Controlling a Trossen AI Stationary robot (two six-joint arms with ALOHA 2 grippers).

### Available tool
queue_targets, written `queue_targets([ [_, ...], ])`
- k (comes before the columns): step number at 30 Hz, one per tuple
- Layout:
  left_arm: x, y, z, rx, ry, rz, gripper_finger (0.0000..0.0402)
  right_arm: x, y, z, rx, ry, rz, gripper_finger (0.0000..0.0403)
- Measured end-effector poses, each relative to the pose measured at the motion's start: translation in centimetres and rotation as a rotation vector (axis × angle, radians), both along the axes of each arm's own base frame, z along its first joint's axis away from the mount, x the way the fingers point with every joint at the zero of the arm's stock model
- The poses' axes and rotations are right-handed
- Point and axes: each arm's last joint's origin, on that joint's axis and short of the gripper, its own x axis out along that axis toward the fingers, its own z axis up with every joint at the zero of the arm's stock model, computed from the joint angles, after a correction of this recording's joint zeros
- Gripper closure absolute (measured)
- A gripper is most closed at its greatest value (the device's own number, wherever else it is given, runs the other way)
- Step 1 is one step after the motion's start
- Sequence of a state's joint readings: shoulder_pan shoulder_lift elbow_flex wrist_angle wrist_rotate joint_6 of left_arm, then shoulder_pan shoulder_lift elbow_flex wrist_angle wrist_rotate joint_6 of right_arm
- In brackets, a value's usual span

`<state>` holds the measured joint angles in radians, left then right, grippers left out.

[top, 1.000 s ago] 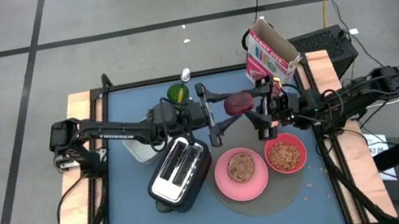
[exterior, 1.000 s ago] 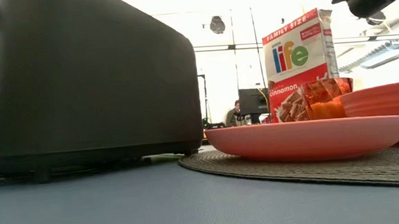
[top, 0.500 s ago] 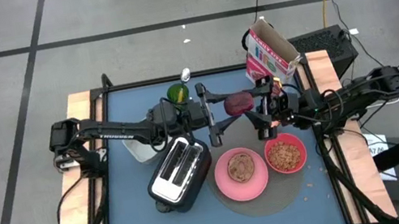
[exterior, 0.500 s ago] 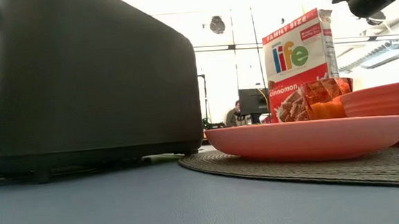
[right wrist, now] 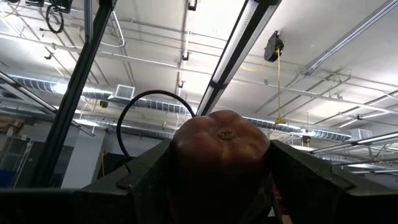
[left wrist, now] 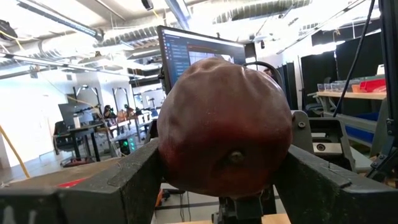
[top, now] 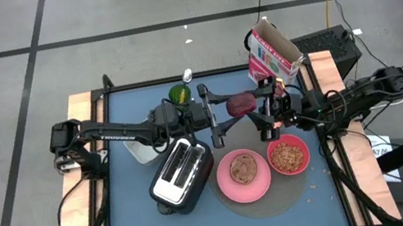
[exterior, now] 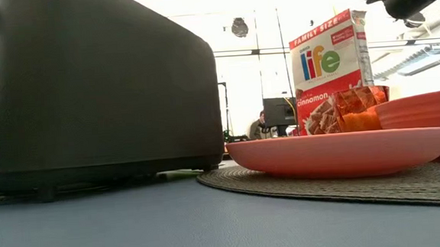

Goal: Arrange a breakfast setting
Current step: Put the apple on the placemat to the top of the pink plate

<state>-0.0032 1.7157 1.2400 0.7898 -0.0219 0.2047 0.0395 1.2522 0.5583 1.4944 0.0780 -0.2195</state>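
Observation:
The dark red fruit (top: pixel 241 103) hangs above the table's middle, between my two arms. My left gripper (top: pixel 227 108) reaches it from the table's left and my right gripper (top: pixel 260 107) from the right; both are shut on it. It fills the gap between the fingers in the left wrist view (left wrist: pixel 224 124) and the right wrist view (right wrist: pixel 221 149). Nearer the front, the pink plate (top: pixel 222 184) carries the round browned bread (top: pixel 244 169). The red bowl (top: pixel 305 153) beside it holds cereal. Both stand on a round grey mat (top: pixel 275 200). My left gripper pinches the fruit between its two fingers, one on each of two opposite sides (left wrist: pixel 169 155). The fingers come from the table's left, roughly level. The fruit is lifted clear of the table, its dimpled end (left wrist: pixel 235 157) toward the wrist camera. My right gripper pinches the same fruit between its two fingers, on opposite sides (right wrist: pixel 179 155). The fingers come from the table's right, slanting upward. The fruit is clear of the table, and a dimpled end (right wrist: pixel 225 134) faces this wrist camera.
A silver-and-black toaster (top: pixel 181 175) stands left of the plate and fills the left of the low view (exterior: pixel 95 85). A white container (top: pixel 137 151) lies under the left arm. A cereal box (top: pixel 272 52) stands at the far right, a green object (top: pixel 178 94) at the far middle.

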Motion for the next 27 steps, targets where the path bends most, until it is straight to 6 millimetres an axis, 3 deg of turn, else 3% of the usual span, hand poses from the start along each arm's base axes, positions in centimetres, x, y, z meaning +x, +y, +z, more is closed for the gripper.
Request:
queue_targets([
  [10,0.0,0.0,0.0,-0.004,0.0,-0.001,0.0131,0.03,-0.01,-0.03,0.013,0.003,0.01,0.0142],
  [21,0.0,-0.02,-0.01,-0.034,0.0,-0.013,0.0131,0.17,0.0,-0.24,0.016,0.05,0.015,0.0027],
  [27,-0.03,0.0,0.02,-0.132,-0.001,-0.038,0.0131,-0.62,-0.03,0.21,0.013,0.167,0.014,0.0004],
])
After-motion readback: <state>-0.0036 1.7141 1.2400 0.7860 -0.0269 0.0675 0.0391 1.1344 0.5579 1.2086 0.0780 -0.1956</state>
